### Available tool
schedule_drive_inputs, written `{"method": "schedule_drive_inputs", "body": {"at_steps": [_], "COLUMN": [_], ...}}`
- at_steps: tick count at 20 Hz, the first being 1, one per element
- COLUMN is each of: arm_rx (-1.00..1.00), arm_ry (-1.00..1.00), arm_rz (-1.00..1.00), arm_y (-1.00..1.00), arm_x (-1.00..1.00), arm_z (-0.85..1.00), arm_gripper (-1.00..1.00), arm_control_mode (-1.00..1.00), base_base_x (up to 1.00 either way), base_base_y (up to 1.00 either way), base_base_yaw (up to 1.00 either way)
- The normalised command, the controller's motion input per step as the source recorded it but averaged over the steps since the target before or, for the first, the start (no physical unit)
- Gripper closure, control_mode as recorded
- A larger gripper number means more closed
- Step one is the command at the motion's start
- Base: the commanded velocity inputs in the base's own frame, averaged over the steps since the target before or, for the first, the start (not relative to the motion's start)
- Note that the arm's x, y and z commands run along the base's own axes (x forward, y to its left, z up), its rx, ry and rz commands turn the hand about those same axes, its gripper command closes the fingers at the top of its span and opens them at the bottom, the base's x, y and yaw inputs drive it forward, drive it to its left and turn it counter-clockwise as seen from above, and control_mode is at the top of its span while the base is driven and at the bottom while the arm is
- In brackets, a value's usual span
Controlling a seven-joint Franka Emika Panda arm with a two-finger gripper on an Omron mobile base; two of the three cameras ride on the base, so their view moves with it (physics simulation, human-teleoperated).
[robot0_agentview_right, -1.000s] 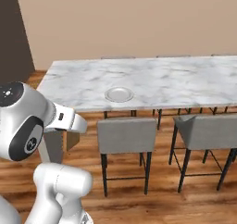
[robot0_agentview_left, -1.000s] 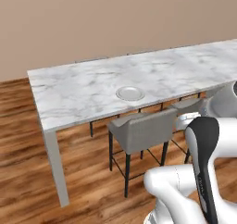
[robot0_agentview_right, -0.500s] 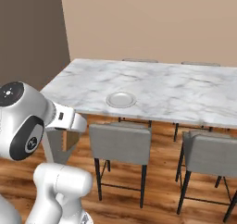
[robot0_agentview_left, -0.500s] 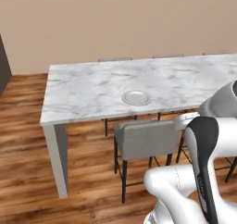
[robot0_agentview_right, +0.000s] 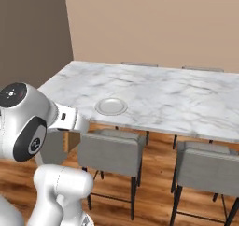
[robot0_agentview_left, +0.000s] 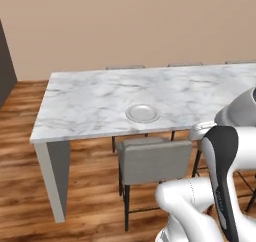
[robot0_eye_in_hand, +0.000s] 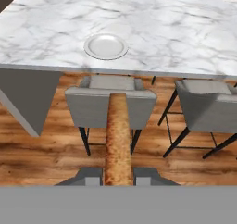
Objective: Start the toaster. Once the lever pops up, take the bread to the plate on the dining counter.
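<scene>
**At dining counter, bread in grip**

Between the fingertips, the gripper (robot0_eye_in_hand: 118, 177) is clamped on the bread (robot0_eye_in_hand: 117, 135), seen edge-on in the hand view, crust running away from the camera. Bread hangs over the floor on the near side of the dining counter (robot0_agentview_left: 90, 111), in front of a grey chair (robot0_eye_in_hand: 110, 103). Plate (robot0_agentview_left: 142, 113) sits on the marble near the counter's near edge, toward its left end, just beyond that chair. Second chair (robot0_eye_in_hand: 206, 108) to the right.

Grey chairs (robot0_eye_in_hand: 110, 102) on wooden floor (robot0_agentview_left: 90, 196)
</scene>
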Motion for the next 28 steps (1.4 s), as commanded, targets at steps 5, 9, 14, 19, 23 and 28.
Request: {"method": "schedule_drive_inputs", "body": {"at_steps": [5,9,14,19,23,28], "arm_rx": [0.0,0.0,0.0,0.0,0.0,0.0], "arm_ry": [0.0,0.0,0.0,0.0,0.0,0.0], "arm_rz": [0.0,0.0,0.0,0.0,0.0,0.0], "arm_y": [0.0,0.0,0.0,0.0,0.0,0.0], "arm_x": [0.0,0.0,0.0,0.0,0.0,0.0], "arm_z": [0.0,0.0,0.0,0.0,0.0,0.0], "arm_gripper": [1.0,1.0,1.0,1.0,1.0,1.0], "arm_control_mode": [1.0,1.0,1.0,1.0,1.0,1.0], "base_base_x": [0.59,0.31,0.03,0.06,0.13,0.22], "base_base_y": [0.09,0.18,0.26,0.39,0.47,0.06], "base_base_yaw": [0.0,0.0,0.0,0.0,0.0,0.0]}}
